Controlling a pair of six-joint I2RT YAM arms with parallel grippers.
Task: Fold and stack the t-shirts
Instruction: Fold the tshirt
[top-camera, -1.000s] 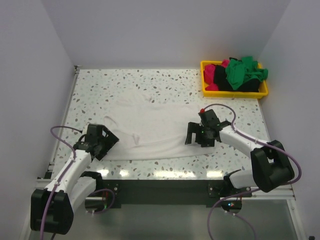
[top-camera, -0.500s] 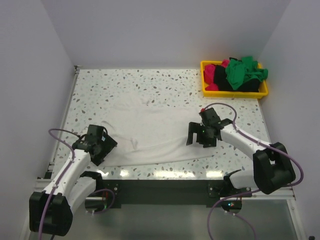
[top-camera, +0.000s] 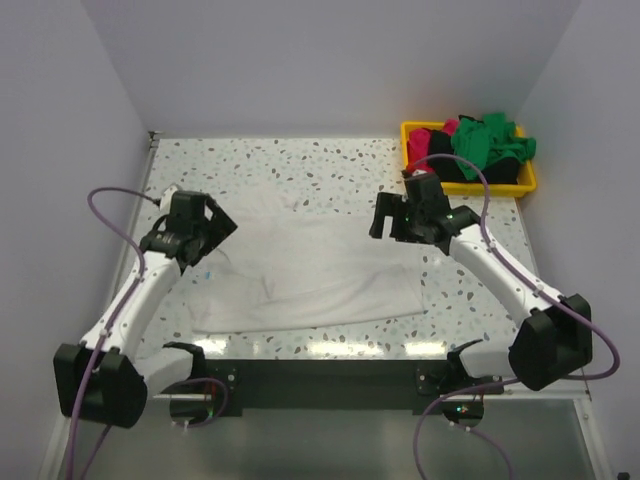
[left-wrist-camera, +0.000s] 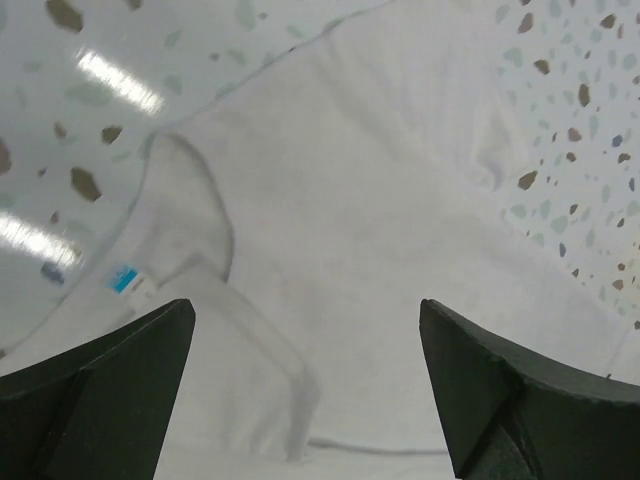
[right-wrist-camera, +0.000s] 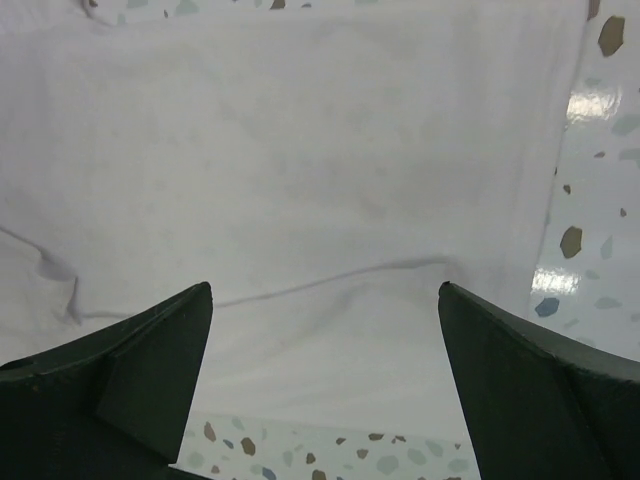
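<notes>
Both arms have swung from the worktop's (top-camera: 250, 160) near edge toward its far side. The left gripper (top-camera: 205, 228) and right gripper (top-camera: 392, 222), jaws fully apart and empty, hover over the left and right ends of the white t-shirt (top-camera: 320, 270). It lies flat mid-worktop, long axis left to right, each end beneath its nearer arm. The yellow bin (top-camera: 470, 188), at the far right corner, holds a bunched green t-shirt (top-camera: 485, 145), magenta t-shirt (top-camera: 425, 150) and black t-shirt (top-camera: 455, 172).

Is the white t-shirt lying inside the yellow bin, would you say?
No, the white t-shirt lies spread on the table, apart from the yellow bin.
</notes>
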